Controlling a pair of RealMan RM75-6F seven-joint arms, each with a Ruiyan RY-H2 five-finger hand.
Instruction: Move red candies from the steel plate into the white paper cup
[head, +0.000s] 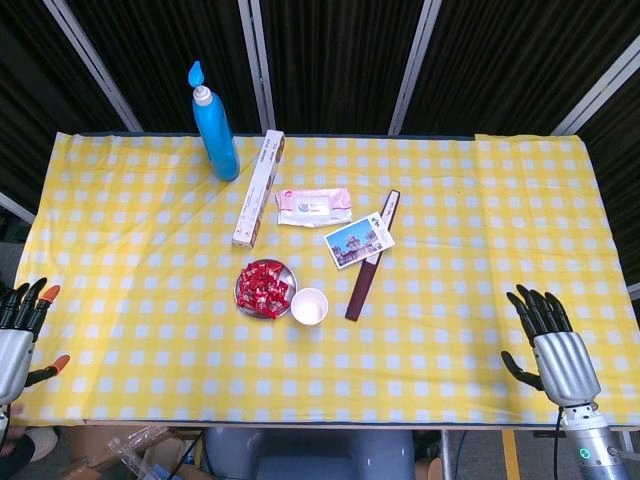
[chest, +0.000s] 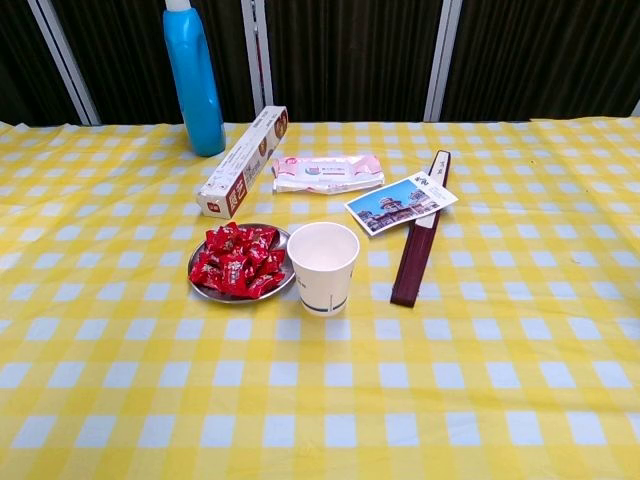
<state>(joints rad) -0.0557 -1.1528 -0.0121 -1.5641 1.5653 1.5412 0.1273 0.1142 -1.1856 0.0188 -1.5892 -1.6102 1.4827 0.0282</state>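
Centrally on the yellow checked tablecloth (head: 450, 300) sits the steel plate (head: 243, 300), heaped with red candies (head: 264, 289). Just beside it, at its 4 o'clock in the head view, stands the white paper cup (head: 309, 306), upright, nothing visible inside it; in the chest view the cup (chest: 323, 266) stands at the plate's 3 o'clock, and whether their rims touch I cannot tell. No candy lies outside the plate.

The left hand (head: 18, 335) hovers at the table's 8 o'clock edge, well apart from the plate, fingers spread and holding nothing. The right hand (head: 550, 345) is at the 4 o'clock corner, likewise with fingers apart, holding nothing. Neither hand shows in the chest view.

At 12 o'clock of the plate lies a long white box (head: 259, 188), with a blue bottle (head: 216, 130) upright at the box's 10 o'clock. A wet-wipes pack (head: 313, 207) lies at the plate's 1 o'clock. At the cup's 2 o'clock, a picture card (head: 358, 241) rests across a dark brown flat case (head: 372, 262).
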